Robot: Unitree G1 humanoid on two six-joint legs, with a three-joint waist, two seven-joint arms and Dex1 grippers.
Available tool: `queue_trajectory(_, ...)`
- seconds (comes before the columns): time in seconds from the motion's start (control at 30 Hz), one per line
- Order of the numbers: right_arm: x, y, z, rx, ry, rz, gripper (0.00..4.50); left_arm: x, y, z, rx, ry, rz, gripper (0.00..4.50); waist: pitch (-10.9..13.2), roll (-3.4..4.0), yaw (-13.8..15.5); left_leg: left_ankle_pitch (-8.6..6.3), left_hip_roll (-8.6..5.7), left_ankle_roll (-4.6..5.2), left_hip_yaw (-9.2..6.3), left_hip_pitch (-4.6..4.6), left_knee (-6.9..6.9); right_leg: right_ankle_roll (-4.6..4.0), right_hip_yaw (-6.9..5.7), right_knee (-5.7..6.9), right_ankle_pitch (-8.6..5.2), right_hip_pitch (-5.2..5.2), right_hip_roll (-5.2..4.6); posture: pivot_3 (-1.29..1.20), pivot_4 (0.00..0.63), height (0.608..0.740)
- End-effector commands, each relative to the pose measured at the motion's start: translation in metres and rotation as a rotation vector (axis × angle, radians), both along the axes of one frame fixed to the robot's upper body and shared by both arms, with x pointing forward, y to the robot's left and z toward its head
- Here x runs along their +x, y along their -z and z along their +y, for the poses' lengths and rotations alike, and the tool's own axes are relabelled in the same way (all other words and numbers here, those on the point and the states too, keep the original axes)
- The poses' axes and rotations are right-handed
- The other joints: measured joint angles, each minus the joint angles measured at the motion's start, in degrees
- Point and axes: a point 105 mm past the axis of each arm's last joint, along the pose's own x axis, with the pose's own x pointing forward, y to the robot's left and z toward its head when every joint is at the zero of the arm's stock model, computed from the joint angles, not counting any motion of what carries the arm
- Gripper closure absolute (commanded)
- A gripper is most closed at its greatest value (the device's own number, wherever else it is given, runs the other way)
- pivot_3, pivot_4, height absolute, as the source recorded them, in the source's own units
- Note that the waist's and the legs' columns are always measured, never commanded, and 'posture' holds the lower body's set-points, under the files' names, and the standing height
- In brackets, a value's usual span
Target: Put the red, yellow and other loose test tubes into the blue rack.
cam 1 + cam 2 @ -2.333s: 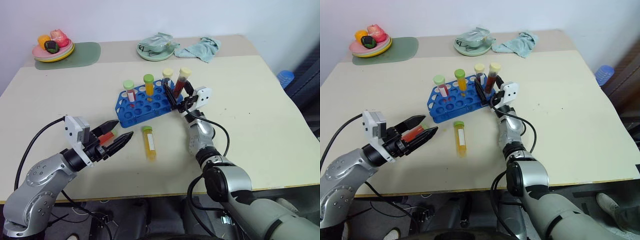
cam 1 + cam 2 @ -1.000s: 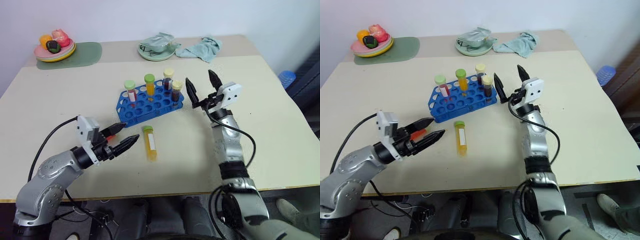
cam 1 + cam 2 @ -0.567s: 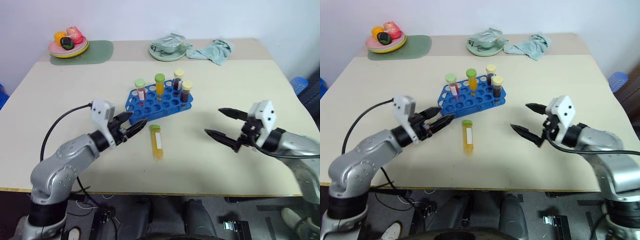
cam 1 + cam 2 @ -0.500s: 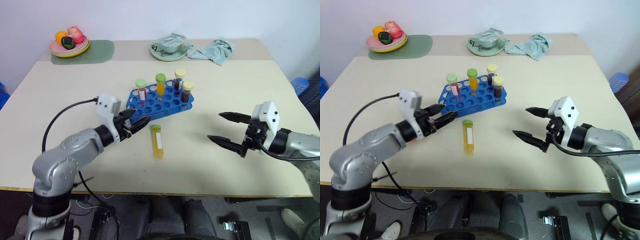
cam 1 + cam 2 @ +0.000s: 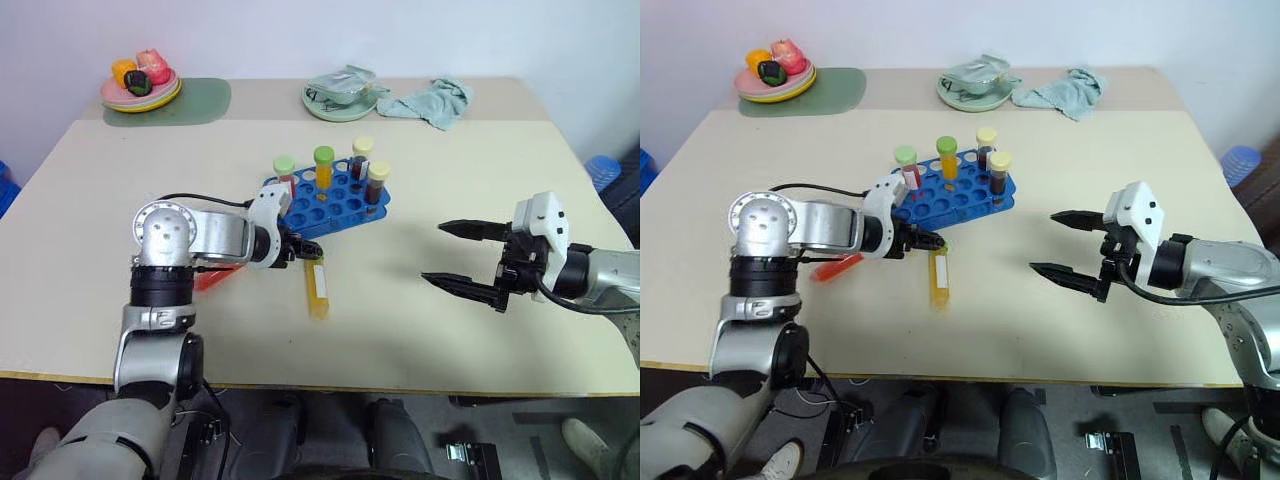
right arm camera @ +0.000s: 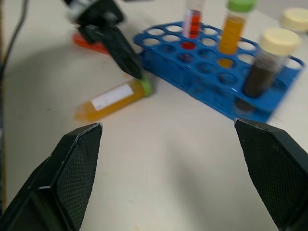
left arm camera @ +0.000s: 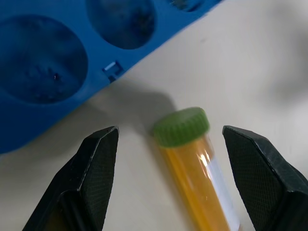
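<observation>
1. In the left wrist view I'm seeing the left gripper (image 7: 169, 129) standing open and empty, one finger (image 7: 91, 178) on each side of the yellow tube (image 7: 202, 178)'s green cap, with a clear gap on both sides. An edge of the rack (image 7: 43, 62) is sitting just beyond the cap.
2. The head views are giving me what that close-up isn't: the red tube (image 5: 212, 278) is lying on the table (image 5: 480, 170) at centre left, partly under the left forearm and apart from the gripper. I cannot make out its cap.
3. The right wrist view is looking back across the table and catching the left fingers at the yellow tube's cap, the red tube behind them, and the brown tube (image 6: 269, 62) and the orange tube (image 6: 233, 26) standing upright in the rack.
4. The right gripper (image 5: 432, 252) is hovering at centre right of the head view, well apart from the rack, jaws spread wide and holding nothing.
5. The table is pale cream against a white wall (image 5: 300, 35). A plate (image 5: 140, 95) of toy food is sitting on a green mat (image 5: 200, 100) at upper left; a bowl (image 5: 335, 105) and a teal cloth (image 5: 435, 100) are lying at upper centre.
6. The rack is bright blue with round holes, sitting mid-frame. Besides those two, it is holding a dark tube (image 5: 361, 158) and a racked red tube (image 5: 285, 172).
7. The yellow tube is lying flat just below the rack, its cap pointing toward the rack and a white label showing.
</observation>
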Motion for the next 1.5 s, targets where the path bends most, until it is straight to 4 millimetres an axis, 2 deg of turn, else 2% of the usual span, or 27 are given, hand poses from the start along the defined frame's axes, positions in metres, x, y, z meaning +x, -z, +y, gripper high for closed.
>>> queue_trajectory(0.03,-0.001,-0.006,-0.002,-0.044,-0.026,-0.035,0.04,0.0,-0.015,-0.013,-0.035,-0.012,0.019,0.96,0.0,0.0,0.01,0.0,-0.01,0.0,0.0,0.0,0.0,0.0,0.0,0.0,0.0,0.0,0.0,0.0,0.15,0.74)
queue_trajectory(0.17,-0.003,-0.007,-0.005,-0.059,-0.045,-0.057,0.04,-0.004,-0.02,-0.025,-0.031,-0.06,0.06,0.96,0.0,-0.01,0.03,0.0,0.0,-0.02,0.02,-0.01,0.02,0.02,0.09,0.04,0.01,-0.04,-0.03,0.0,0.15,0.74)
queue_trajectory(0.33,-0.001,-0.005,-0.009,-0.08,-0.049,-0.08,0.04,-0.002,-0.017,-0.026,0.041,-0.083,0.069,0.96,-0.01,0.0,0.01,0.01,-0.01,-0.03,0.09,0.0,0.02,0.02,0.14,0.08,0.01,-0.08,-0.01,0.0,0.15,0.74)
queue_trajectory(0.53,0.002,-0.009,-0.003,-0.061,-0.053,-0.116,0.04,-0.001,-0.008,-0.031,0.142,-0.099,0.118,0.96,-0.02,-0.02,0.09,0.01,-0.03,-0.04,0.13,0.0,0.02,0.02,0.2,0.12,0.01,-0.12,-0.02,0.0,0.15,0.74)
queue_trajectory(0.83,-0.001,-0.01,0.003,-0.048,-0.036,-0.129,0.04,-0.003,0.001,-0.035,0.177,-0.118,0.169,0.96,-0.04,-0.03,0.08,0.02,-0.03,-0.04,0.15,0.0,0.03,0.02,0.23,0.16,0.01,-0.14,-0.02,0.0,0.15,0.74)
queue_trajectory(0.93,0.0,-0.011,0.004,-0.041,-0.025,-0.139,0.0,-0.003,0.002,-0.033,0.19,-0.132,0.168,1.82,-0.04,-0.03,0.08,0.02,-0.03,-0.04,0.16,0.0,0.04,0.02,0.24,0.16,0.01,-0.15,-0.02,0.0,0.15,0.74)
queue_trajectory(1.0,0.0,-0.012,0.005,-0.038,-0.023,-0.14,0.0,-0.003,0.002,-0.034,0.189,-0.138,0.169,2.84,-0.04,-0.03,0.09,0.02,-0.03,-0.04,0.15,0.0,0.04,0.02,0.24,0.17,0.01,-0.15,-0.02,0.0,0.15,0.74)
queue_trajectory(1.07,0.0,-0.011,0.005,-0.038,-0.022,-0.14,0.0,-0.003,0.001,-0.033,0.186,-0.146,0.167,3.67,-0.05,-0.05,0.1,0.02,-0.04,-0.04,0.16,0.0,0.04,0.02,0.25,0.17,0.01,-0.16,-0.02,0.0,0.15,0.74)
queue_trajectory(1.5,0.008,-0.016,0.004,-0.044,-0.017,-0.16,0.0,-0.002,-0.013,-0.037,0.125,-0.202,0.135,3.67,-0.05,-0.05,0.1,0.02,-0.03,-0.04,0.24,0.0,0.04,0.02,0.33,0.2,0.01,-0.2,-0.02,0.0,0.15,0.74)
